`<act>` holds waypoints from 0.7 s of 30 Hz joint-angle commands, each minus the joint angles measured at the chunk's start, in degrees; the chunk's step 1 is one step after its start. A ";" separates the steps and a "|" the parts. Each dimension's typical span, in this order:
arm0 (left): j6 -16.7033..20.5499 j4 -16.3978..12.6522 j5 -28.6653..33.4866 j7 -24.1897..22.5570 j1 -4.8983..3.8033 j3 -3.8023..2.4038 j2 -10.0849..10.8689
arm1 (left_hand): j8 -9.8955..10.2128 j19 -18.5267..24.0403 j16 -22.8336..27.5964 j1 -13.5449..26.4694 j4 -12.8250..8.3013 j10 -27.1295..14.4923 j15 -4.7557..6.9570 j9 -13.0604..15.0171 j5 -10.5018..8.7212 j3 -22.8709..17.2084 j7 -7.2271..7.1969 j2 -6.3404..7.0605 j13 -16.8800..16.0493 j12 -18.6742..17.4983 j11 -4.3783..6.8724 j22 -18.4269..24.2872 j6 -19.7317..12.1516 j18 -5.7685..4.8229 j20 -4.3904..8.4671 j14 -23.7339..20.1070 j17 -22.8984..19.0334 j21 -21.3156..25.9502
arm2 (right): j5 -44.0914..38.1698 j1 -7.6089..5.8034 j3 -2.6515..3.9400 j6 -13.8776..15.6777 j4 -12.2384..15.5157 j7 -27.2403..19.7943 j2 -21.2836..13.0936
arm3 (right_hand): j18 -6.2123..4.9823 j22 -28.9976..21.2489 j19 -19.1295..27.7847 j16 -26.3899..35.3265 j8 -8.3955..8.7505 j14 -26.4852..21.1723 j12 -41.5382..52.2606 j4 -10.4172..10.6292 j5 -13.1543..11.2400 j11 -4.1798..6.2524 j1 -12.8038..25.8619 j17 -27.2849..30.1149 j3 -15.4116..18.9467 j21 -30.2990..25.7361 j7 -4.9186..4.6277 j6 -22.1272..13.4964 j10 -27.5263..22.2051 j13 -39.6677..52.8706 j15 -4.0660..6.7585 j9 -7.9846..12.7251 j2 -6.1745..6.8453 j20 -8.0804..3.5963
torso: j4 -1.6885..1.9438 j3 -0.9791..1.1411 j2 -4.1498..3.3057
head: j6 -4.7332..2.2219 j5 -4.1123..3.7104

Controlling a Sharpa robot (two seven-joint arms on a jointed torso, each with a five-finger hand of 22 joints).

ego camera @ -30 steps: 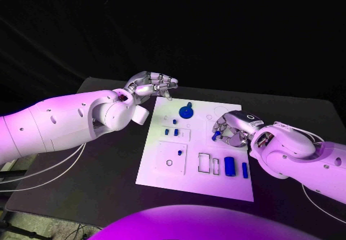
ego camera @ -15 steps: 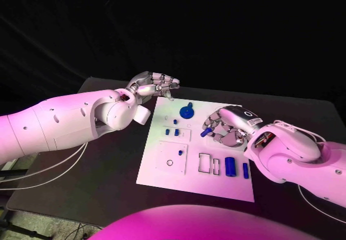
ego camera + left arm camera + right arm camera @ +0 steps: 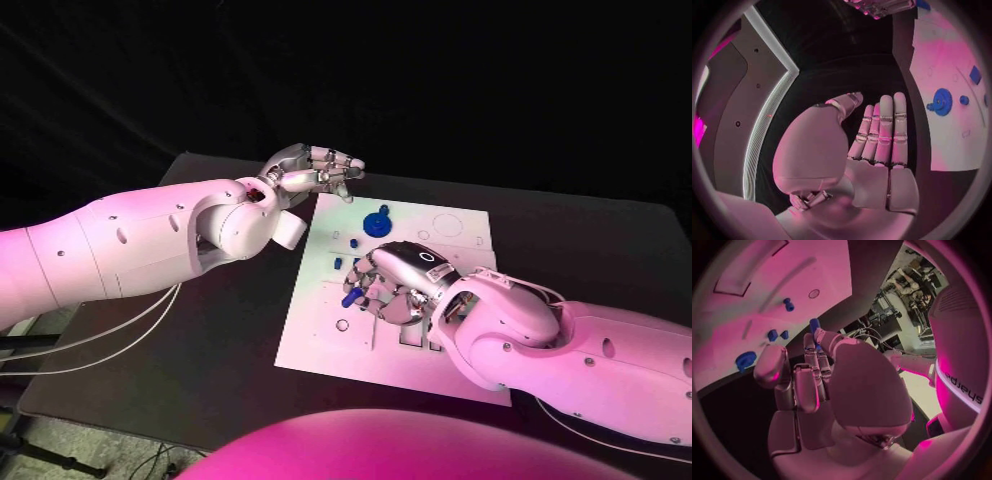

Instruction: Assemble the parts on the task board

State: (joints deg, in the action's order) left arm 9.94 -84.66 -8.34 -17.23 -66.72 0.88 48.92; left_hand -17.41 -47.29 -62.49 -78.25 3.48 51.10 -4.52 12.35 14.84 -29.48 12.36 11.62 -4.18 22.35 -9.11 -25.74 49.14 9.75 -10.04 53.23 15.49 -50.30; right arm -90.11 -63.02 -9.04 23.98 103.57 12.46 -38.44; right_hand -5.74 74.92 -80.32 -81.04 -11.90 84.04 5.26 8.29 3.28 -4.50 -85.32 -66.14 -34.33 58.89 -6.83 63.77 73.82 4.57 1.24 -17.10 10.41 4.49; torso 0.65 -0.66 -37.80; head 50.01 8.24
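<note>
We find the table carrying the task board at its middle. Since the earlier frames the right hand has travelled left from the board's right side to its centre, now covering slots and parts seen there before. It pinches a small blue part at its fingertips over the board. The left hand remains beyond the board's far left corner, fingers together and straight, empty. The blue gear stands at the far edge, unmoved.

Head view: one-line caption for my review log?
Right hand holds a small blue part above the task board; left hand hovers off its far corner.
</note>
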 commanded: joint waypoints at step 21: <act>-1.20 -0.05 -0.27 -0.10 0.00 -0.03 -0.19 | 0.29 -0.28 0.33 -0.02 -0.16 -0.50 -0.37 -0.05 0.02 0.24 0.18 -0.41 0.06 0.37 0.03 0.10 -0.33 0.77 -0.28 0.01 -0.10 0.41 | -4.42 1.79 -0.35 -7.06 -3.37 -1.77 2.59 | 0.09 4.81 0.01 -0.02 -2.11 1.75 -0.31 -0.37 0.09 1.67 0.71 0.10 -0.55 -0.26 -0.08 -0.31 2.15 0.00 0.30 -5.25 -0.07 -0.18 | -0.04 0.07 -0.05 | -0.01 0.61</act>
State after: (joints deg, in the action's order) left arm 9.74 -84.64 -8.44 -17.06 -66.71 0.88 48.86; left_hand -17.41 -47.29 -62.49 -78.25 3.48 51.10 -4.52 12.35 14.84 -29.48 12.36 11.62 -4.18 22.35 -9.11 -25.70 49.14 9.75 -10.04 53.23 15.43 -50.09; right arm -92.67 -61.31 -9.37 18.93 100.29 11.26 -35.99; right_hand -5.74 74.91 -80.32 -81.04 -13.56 84.04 5.16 7.96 3.07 -4.30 -84.79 -66.07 -34.64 58.89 -6.68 63.22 74.03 4.53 1.23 -17.12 10.95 4.50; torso 0.60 -0.57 -37.89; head 50.01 8.81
